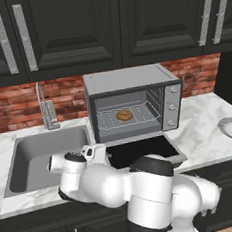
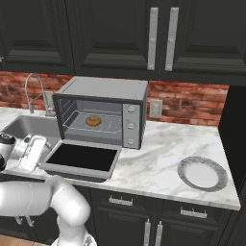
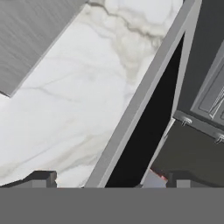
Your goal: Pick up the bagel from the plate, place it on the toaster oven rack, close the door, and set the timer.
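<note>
Bagel in, door next: my hand (image 3: pixel 109 181) sits low by the open door's left edge.

The bagel (image 1: pixel 124 115) lies on the toaster oven rack (image 1: pixel 138 117); the plate (image 2: pixel 202 173) is bare on the bench (image 2: pixel 158 158). The door (image 2: pixel 81 157) lies flat, hinged and stiff, likely light; I'd lift under its front frame edge. My fingertips (image 3: pixel 41 178) are spread apart, holding nothing.

A domestic kitchen is indicated by tall black panelled cabinets (image 2: pixel 115 33), a red brick backsplash (image 2: pixel 187 103), a white marble countertop (image 2: pixel 158 153), a recessed steel sink (image 1: pixel 46 157) with tap (image 1: pixel 47 112), and a grey boxy toaster oven (image 1: pixel 132 104).
</note>
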Robot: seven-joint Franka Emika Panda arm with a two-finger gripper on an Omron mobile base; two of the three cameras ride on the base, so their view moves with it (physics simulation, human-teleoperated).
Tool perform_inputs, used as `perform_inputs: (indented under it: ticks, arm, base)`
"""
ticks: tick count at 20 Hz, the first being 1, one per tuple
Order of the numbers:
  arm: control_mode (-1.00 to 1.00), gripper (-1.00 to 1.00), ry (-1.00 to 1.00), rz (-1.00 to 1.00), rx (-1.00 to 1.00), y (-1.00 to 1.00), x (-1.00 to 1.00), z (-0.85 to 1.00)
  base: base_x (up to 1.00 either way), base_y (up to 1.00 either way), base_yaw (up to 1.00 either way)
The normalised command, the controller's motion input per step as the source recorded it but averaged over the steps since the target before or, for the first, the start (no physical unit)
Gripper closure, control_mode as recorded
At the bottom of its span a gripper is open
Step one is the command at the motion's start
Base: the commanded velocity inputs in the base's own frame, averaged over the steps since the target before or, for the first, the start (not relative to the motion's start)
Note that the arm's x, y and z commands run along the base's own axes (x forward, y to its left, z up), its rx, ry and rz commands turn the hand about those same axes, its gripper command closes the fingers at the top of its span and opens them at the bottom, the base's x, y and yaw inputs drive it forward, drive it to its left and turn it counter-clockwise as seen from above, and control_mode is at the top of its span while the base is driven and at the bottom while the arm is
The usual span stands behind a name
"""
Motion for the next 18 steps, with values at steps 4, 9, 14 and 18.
perform_inputs:
  ticks: [4, 9, 14, 18]
  arm:
    - [-1.0, -1.0, 0.0, -0.04, -0.04, -0.35, 0.0, 0.0]
    - [-1.0, -1.0, 0.0, -0.01, -0.05, -0.52, 0.0, 0.0]
    - [-1.0, -1.0, -0.01, 0.03, -0.08, -0.34, 0.02, 0.13]
    - [-1.0, -1.0, -0.07, 0.18, -0.12, -0.17, 0.15, 0.35]
  base:
    - [0.0, 0.0, 0.0]
    - [0.0, 0.0, 0.0]
    - [0.0, 0.0, 0.0]
    - [0.0, 0.0, 0.0]
